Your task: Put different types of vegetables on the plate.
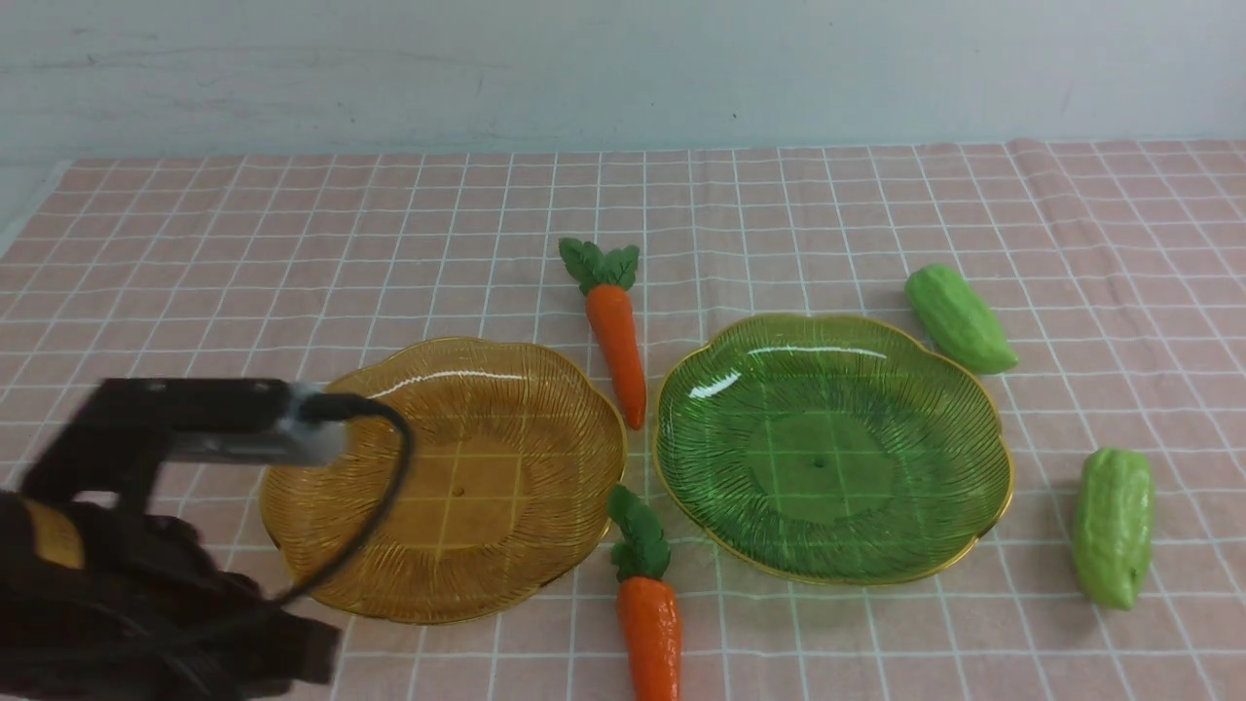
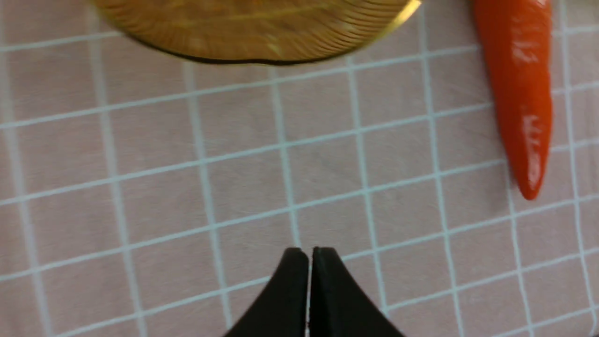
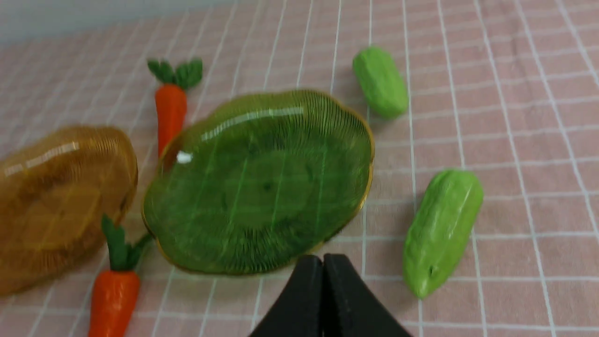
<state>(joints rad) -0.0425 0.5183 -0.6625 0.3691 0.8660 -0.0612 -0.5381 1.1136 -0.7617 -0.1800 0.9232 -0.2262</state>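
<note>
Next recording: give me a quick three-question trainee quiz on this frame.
1. True or false: the amber plate and the green plate are both empty.
2. Which vegetables lie to the right of the green plate?
3. The left tool is: A open; B shut, holding nothing; C shut on a carrot.
Key: 1 true; 2 the two gourds; 3 B.

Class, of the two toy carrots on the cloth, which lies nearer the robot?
The near carrot, cut off by the front view's bottom edge, its leaves between the amber plate and green plate. The other carrot lies farther back between the plates.
</note>
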